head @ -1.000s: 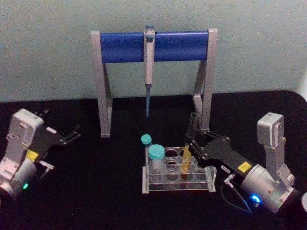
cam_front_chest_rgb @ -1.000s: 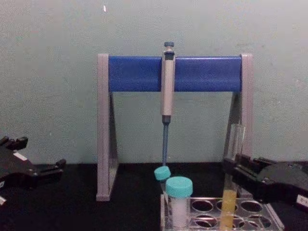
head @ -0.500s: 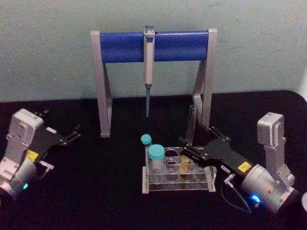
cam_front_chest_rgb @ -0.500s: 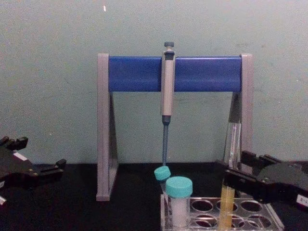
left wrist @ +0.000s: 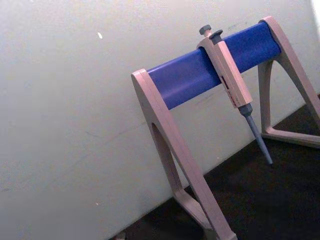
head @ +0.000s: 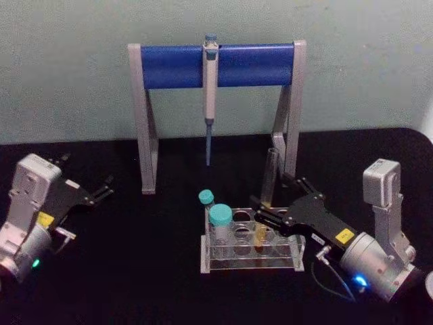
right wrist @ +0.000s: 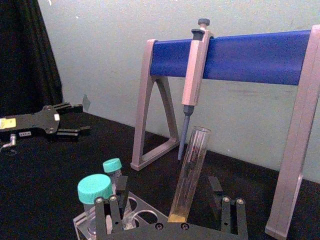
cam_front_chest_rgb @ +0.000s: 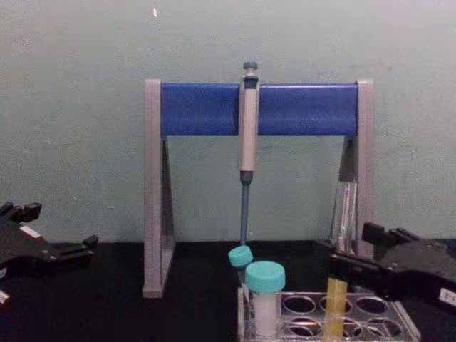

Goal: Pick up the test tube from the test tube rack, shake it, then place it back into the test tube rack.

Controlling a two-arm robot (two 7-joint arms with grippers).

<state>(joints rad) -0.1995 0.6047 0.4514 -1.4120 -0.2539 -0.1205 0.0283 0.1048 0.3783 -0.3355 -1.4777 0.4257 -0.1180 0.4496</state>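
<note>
Since a second ago the long clear glass test tube (head: 268, 181) with yellow-orange liquid has sunk deeper into the low clear plastic test tube rack (head: 251, 245), and the right gripper (head: 270, 211) has spread.

Head view: you see the tube seated in a right-hand hole of the rack, leaning slightly, its open mouth well above the top plate. The right gripper's fingers stand apart on either side of it, just above the rack. The left gripper (head: 100, 188), parted and idle, sits well left of the rack. A yellow sticker on each gripper is unreadable.

Right wrist view: the tube (right wrist: 190, 172) rises between two separated fingers (right wrist: 229, 212), neither pressing it.

Chest view: the tube (cam_front_chest_rgb: 343, 231) stands at the rack's (cam_front_chest_rgb: 325, 320) right side.

Treat it as light, stiff, slick and breakable, and uncapped, so it could spill. Grip the bare glass mid-shaft, above the liquid, gently.
</note>
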